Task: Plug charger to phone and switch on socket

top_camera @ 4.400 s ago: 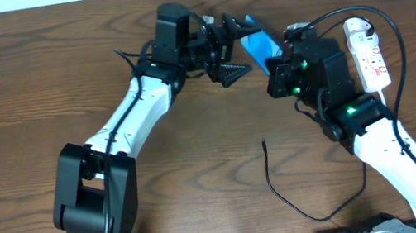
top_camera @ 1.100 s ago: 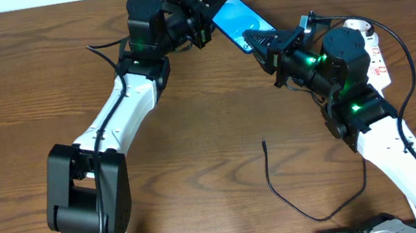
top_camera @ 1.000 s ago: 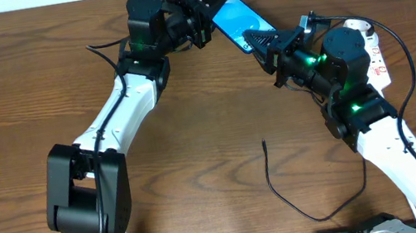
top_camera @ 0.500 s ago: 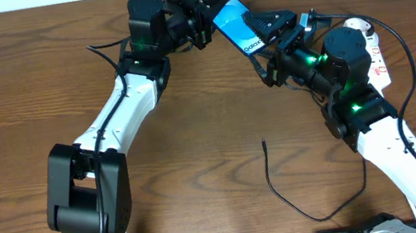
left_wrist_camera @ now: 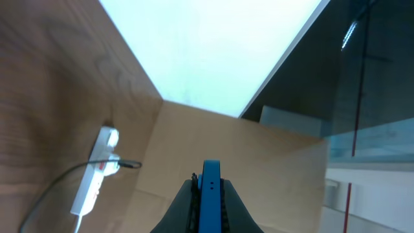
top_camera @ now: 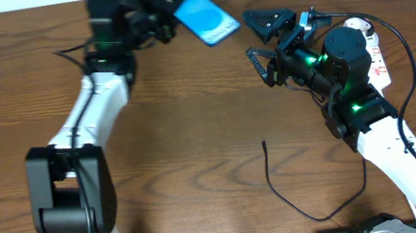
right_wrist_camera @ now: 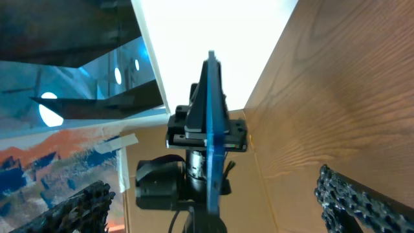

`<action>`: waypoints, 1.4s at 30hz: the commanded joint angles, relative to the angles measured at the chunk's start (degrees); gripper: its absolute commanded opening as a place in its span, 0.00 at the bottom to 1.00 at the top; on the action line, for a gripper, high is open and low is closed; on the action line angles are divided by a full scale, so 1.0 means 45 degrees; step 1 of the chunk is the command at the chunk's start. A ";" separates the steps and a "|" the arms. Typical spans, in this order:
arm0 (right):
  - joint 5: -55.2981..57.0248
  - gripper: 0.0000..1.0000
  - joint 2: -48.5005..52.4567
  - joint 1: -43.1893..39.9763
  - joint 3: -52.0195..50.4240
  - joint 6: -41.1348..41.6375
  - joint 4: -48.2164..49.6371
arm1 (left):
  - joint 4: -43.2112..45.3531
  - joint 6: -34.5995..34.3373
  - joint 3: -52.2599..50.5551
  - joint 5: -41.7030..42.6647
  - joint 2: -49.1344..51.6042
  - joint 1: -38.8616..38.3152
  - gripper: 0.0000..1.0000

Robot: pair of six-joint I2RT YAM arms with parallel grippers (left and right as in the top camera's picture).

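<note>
The phone, blue-screened, is held off the table at the back by my left gripper, which is shut on its top end. In the left wrist view the phone is edge-on between the fingers. My right gripper stands wide open just right of the phone, apart from it. The right wrist view has the phone edge-on ahead, between spread fingertips. The charger lies on the table, its connector tip free. The socket lies at the right.
The charger's black cable runs from its plug in the white socket and under my right arm. The socket also shows in the left wrist view, low on the left. The wooden table ends at a pale wall along the back.
My right gripper has opened and let go of the phone's lower end. The left arm has swung left, carrying the phone away from the right gripper.
</note>
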 commanded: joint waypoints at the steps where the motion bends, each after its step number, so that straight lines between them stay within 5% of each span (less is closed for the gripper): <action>1: -0.0170 0.99 -0.0058 -0.0083 0.0277 -0.0952 -0.0063 | 0.0160 0.0457 0.0291 0.2050 -0.0403 0.0918 0.07; 9: -0.0209 0.99 -0.0053 -0.0073 0.0277 -0.4041 -0.0107 | 0.0160 0.3220 0.0291 0.6018 -0.0403 0.2628 0.07; 15: -0.0971 0.99 -0.0053 -0.0068 0.0466 -0.4634 -0.1015 | 0.0160 0.4498 0.0291 0.7708 -0.0403 0.3536 0.07; 23: -0.1044 0.99 0.0923 0.0257 0.3555 -0.7737 -0.7315 | 0.0155 0.5425 0.0291 0.8524 -0.0403 0.3954 0.07; 29: 0.1171 0.99 0.2346 0.1214 0.5037 -1.0234 -1.2721 | 0.0160 0.5809 0.0291 0.8767 -0.0398 0.3954 0.07; 42: 0.1860 0.98 0.3060 0.2497 0.4915 -1.0899 -1.4921 | 0.0160 0.6538 0.0291 0.8762 -0.0398 0.3954 0.07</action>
